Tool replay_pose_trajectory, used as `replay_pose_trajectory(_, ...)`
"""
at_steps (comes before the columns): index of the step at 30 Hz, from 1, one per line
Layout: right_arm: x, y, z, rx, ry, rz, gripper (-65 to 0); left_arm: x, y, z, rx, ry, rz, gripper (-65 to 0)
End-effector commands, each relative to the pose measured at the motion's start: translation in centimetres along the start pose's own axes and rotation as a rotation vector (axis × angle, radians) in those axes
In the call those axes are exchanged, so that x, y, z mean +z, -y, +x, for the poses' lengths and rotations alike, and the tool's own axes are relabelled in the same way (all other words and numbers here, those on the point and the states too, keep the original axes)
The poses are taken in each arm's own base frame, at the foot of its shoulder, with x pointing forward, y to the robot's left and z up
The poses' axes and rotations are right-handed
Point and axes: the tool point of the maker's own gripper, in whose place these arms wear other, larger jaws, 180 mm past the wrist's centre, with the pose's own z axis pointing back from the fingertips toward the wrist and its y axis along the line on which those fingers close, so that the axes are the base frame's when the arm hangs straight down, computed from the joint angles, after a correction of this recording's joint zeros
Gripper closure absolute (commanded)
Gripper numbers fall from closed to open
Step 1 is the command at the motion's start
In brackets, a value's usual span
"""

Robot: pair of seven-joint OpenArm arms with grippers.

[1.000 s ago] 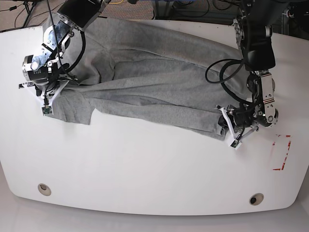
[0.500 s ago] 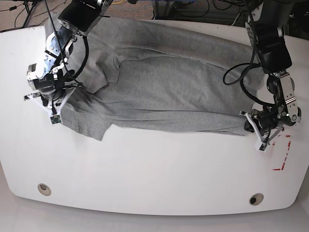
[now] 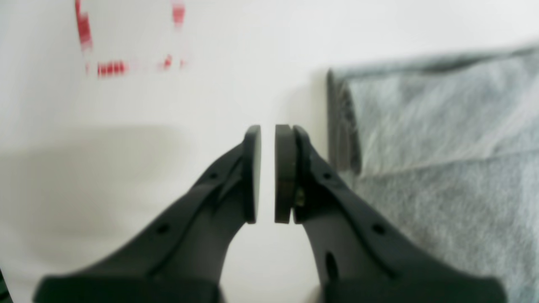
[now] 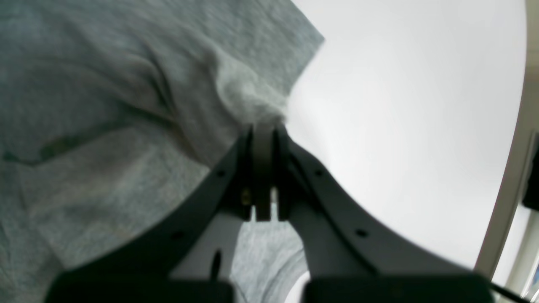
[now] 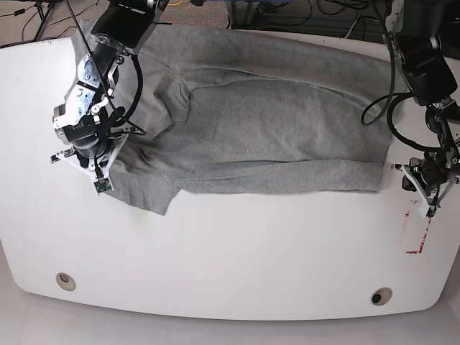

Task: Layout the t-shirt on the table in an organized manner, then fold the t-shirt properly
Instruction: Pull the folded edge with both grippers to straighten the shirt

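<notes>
The grey t-shirt (image 5: 266, 129) lies spread across the far half of the white table (image 5: 237, 251), with one sleeve toward the near left. My right gripper (image 5: 97, 169) is at the shirt's left side, shut on a bunched fold of the t-shirt (image 4: 105, 105) at its fingertips (image 4: 264, 126). My left gripper (image 5: 425, 192) hovers over bare table just right of the shirt's right edge. In the left wrist view its pads (image 3: 268, 130) stand a thin slit apart with nothing between them. The t-shirt (image 3: 442, 147) edge lies to their right.
A red-outlined mark (image 5: 417, 230) is on the table by my left gripper, also seen as the red mark (image 3: 101, 67) ahead of the fingers. Two round grommet holes (image 5: 65, 281) (image 5: 381, 295) sit near the front edge. Cables hang beyond the table's far edge.
Both arms moved rightward in the base view, pulling the shirt along. The shirt's right edge, earlier at my left gripper, now lies apart from it.
</notes>
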Motion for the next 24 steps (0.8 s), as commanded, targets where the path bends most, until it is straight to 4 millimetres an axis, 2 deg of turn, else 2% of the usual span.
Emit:
replay_pose_trajectory(1,0.7,1.2,2.0,0.001,0.062,-0.033,-0.8,1.0,-0.8,2.5,-0.011,0.072,0.018,-4.0)
replay_pose_trajectory(8,0.8,1.5,2.9,0.000,0.083,-0.041,-0.8,0.4,0.4,2.7,-0.008,0.055,-0.007,-6.1)
replay_pose_trajectory(14,0.8,1.5,2.9,0.000,0.083,-0.041,-0.8,-0.7,2.9,2.4,0.005,0.013,-0.057,-24.2)
replay_pose_trajectory(17,0.8,1.4,2.9,-0.001,0.081,-0.037,-0.8,-1.2,4.0,2.3,0.010,0.014,-0.078,-29.7)
replay_pose_trajectory(24,0.7,1.2,2.7,-0.001,0.077,-0.032,-0.8,-1.5,4.7,2.2,0.013,0.009,-0.093,-31.7)
